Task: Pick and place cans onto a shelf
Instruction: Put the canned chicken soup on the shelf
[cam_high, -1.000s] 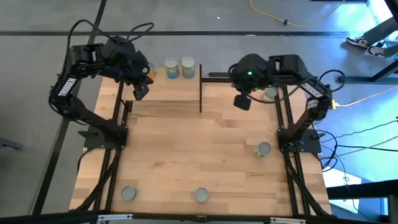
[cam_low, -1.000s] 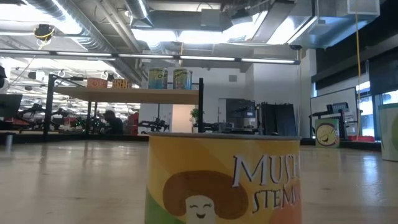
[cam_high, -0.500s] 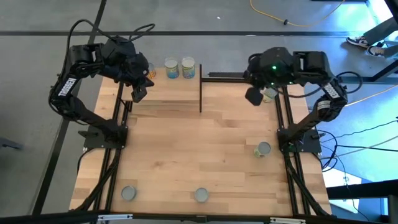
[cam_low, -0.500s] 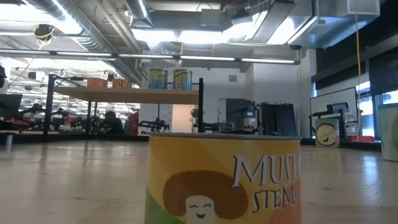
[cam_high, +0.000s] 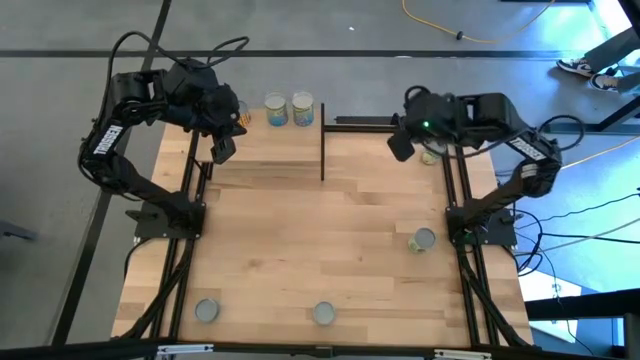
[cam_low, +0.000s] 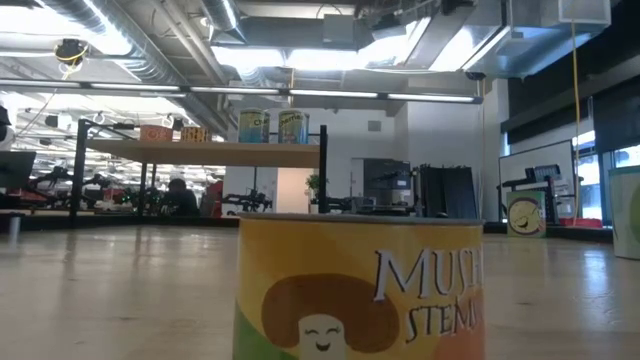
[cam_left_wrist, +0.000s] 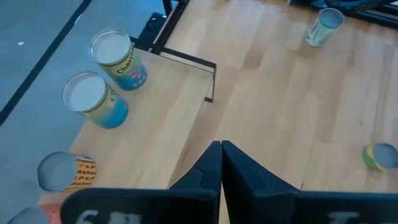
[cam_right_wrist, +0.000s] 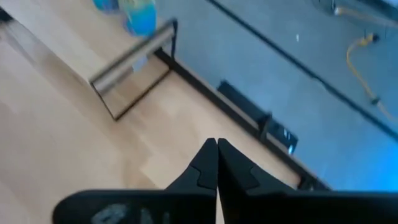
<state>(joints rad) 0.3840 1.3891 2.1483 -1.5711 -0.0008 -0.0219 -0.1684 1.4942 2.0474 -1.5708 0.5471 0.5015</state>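
Two cans (cam_high: 288, 109) stand side by side on the shelf (cam_high: 270, 145) at the far edge of the desk (cam_high: 320, 240) in the high view, near the shelf's black upright (cam_high: 322, 140). More cans sit on the desk itself: one by the right edge (cam_high: 423, 240), two at the near edge, one left (cam_high: 207, 311) and one centre (cam_high: 323, 313). Another can (cam_high: 434, 152) shows beside the right arm at the far right corner. The left hand (cam_high: 222, 148) hangs over the shelf's left end, empty. The right hand (cam_high: 401, 146) hangs over the far right part of the desk, to the right of the shelf, also empty.

From desk height, a yellow mushroom-label can (cam_low: 360, 285) fills the foreground. Behind it the shelf board (cam_low: 205, 152) stands raised on thin black legs, carrying two cans (cam_low: 273, 126) near its right end and two smaller orange ones (cam_low: 172, 134) further left. A cream can (cam_low: 526, 214) rests far off to the right.

Seen from the left wrist, the left hand's fingers (cam_left_wrist: 208, 171) are pressed together, pinching nothing, above the shelf board where two yellow-and-blue cans (cam_left_wrist: 102, 79) stand, with an orange can (cam_left_wrist: 62, 173) closer in.

Seen from the right wrist, the right hand's fingers (cam_right_wrist: 205, 163) are likewise pressed together and empty, over bare desk near the shelf's end frame (cam_right_wrist: 134, 65).
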